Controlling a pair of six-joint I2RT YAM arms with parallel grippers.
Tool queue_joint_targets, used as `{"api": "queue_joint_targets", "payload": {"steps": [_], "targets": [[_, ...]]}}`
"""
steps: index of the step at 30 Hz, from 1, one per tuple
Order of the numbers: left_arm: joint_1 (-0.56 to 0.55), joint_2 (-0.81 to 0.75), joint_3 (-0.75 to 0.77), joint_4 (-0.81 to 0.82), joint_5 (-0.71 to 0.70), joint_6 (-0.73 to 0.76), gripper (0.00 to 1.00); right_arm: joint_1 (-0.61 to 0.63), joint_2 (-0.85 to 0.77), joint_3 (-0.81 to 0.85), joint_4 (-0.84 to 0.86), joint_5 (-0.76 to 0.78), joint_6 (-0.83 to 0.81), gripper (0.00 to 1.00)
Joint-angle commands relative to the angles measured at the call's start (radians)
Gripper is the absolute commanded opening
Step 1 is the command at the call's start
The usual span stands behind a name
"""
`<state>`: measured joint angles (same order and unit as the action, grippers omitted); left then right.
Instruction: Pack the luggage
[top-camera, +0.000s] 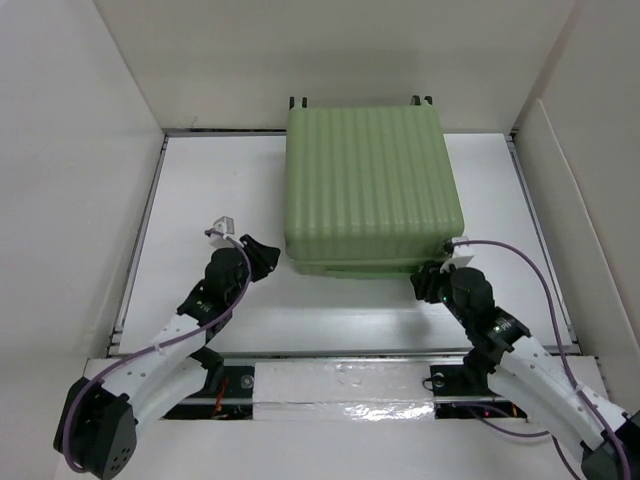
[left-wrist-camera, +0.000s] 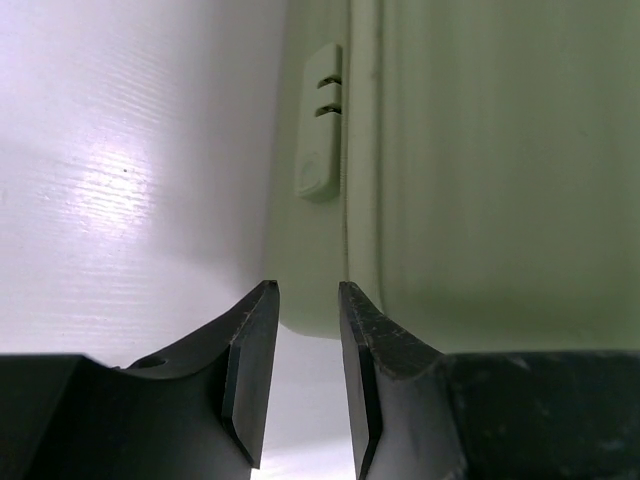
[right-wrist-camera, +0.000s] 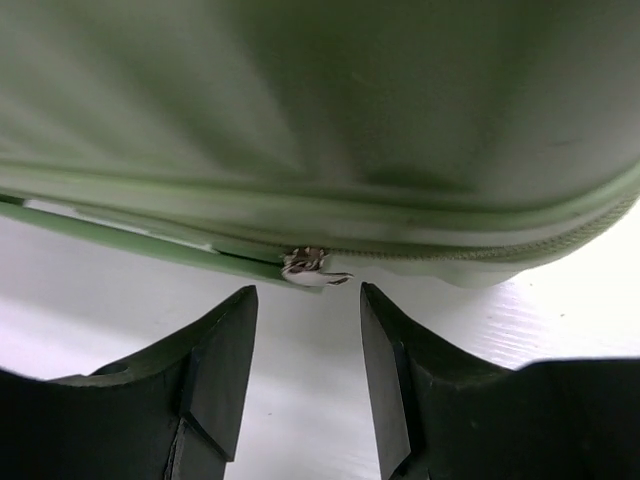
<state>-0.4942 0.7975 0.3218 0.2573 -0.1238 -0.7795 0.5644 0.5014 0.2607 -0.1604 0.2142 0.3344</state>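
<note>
From where I stand, the light-green ribbed hard-shell suitcase (top-camera: 370, 185) lies flat, lid down, on the white table (top-camera: 210, 190). Its ribs and long axis run away from the arms, with the small black wheels (top-camera: 300, 101) at its far end. The small metal zipper pull (right-wrist-camera: 312, 268) hangs from the seam by the suitcase's near right corner, just ahead of the right gripper (right-wrist-camera: 305, 300), whose fingers stand apart, holding nothing. The left gripper (left-wrist-camera: 305, 295), narrowly parted and empty, sits off the near left corner, so the right arm looks nearer the zip.
</note>
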Motion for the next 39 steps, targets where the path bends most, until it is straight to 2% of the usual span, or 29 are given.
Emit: {"api": "queue_joint_targets", "payload": {"steps": [1,6,8,14,15,19,28,33,34,35,39], "targets": [[0.039,0.037,-0.006,0.129,0.108,0.022,0.27,0.009,0.090,0.043,0.131,0.082,-0.021,0.50],[0.039,0.092,-0.007,0.177,0.156,0.034,0.27,0.019,0.109,0.043,0.277,0.120,-0.051,0.48],[0.039,0.135,-0.010,0.192,0.193,0.034,0.26,0.019,0.120,0.044,0.298,0.136,-0.054,0.43],[0.014,0.232,0.008,0.249,0.211,0.029,0.26,0.019,0.135,0.086,0.280,0.154,-0.092,0.18],[0.014,0.233,0.010,0.258,0.211,0.026,0.26,0.028,0.126,0.089,0.280,0.152,-0.104,0.11],[0.014,0.215,0.023,0.270,0.223,0.020,0.25,0.049,0.094,0.114,0.243,0.155,-0.129,0.00],[0.014,0.164,0.045,0.272,0.279,0.017,0.25,0.175,0.071,0.248,-0.001,0.105,-0.175,0.00],[0.014,0.187,0.048,0.344,0.331,-0.007,0.25,0.271,0.250,0.304,0.031,-0.050,-0.173,0.00],[0.014,0.192,0.052,0.344,0.335,-0.012,0.25,0.305,0.276,0.310,0.045,-0.035,-0.161,0.00],[0.014,0.196,0.057,0.339,0.337,-0.010,0.25,0.372,0.302,0.325,0.033,0.066,-0.126,0.00],[0.014,0.164,0.059,0.298,0.309,0.008,0.25,0.423,0.267,0.324,-0.085,0.310,-0.016,0.00]]}}
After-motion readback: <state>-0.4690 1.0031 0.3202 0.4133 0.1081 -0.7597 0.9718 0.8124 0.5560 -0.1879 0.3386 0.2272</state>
